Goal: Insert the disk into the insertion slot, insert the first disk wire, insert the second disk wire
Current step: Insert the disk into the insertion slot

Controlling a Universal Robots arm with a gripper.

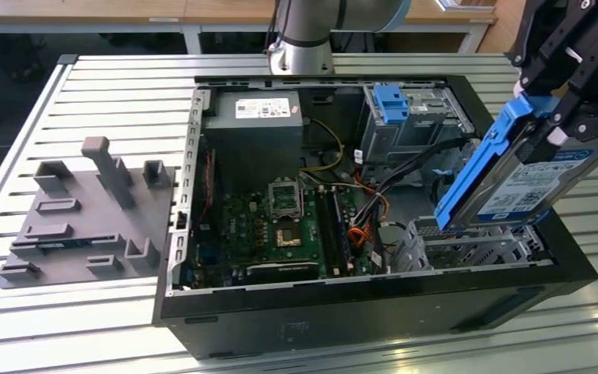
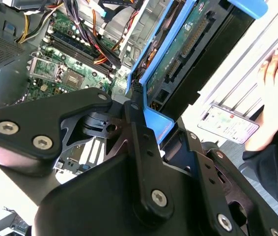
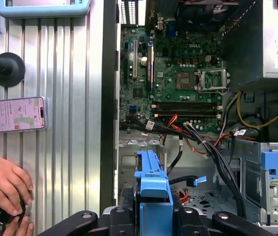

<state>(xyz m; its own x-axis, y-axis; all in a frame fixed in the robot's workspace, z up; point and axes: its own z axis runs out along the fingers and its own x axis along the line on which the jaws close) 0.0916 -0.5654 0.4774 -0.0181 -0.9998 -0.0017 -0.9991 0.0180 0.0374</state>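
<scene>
Slatted table (image 1: 102,86); tilted disk (image 1: 528,183) (hand (image 1: 559,117) cropped)

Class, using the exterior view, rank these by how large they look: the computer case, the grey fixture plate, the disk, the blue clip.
1. computer case
2 and 3. grey fixture plate and disk look about alike. The disk is held up and seems nearer the camera, so they are left unranked.
4. blue clip

white label (image 1: 532,187) on disk (image 1: 478,175), print illegible
</scene>
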